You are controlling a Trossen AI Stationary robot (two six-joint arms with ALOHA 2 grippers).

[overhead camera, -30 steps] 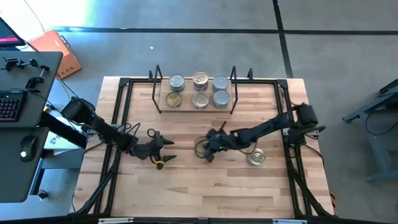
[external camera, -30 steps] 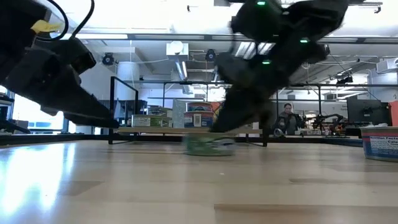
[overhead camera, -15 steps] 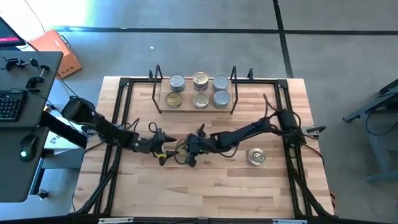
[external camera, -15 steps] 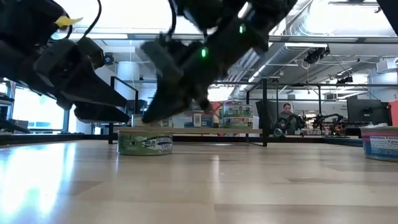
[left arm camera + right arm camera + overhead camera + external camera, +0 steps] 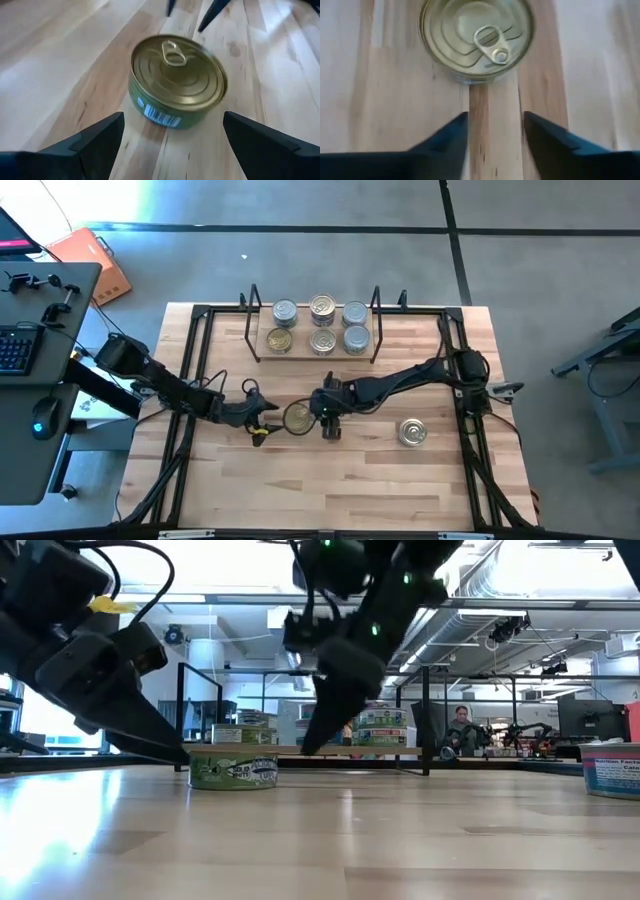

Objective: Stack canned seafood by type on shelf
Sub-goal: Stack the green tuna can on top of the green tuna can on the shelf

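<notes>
High view: my right claw (image 5: 322, 418), part open and empty, sits beside the gold tin (image 5: 297, 418) mid-surface, offered to my wide-open left claw (image 5: 262, 420).

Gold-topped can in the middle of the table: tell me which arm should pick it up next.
Probably the left. The left gripper is open with the can straight ahead of its fingers; the right gripper has let go and sits beside it.
</notes>
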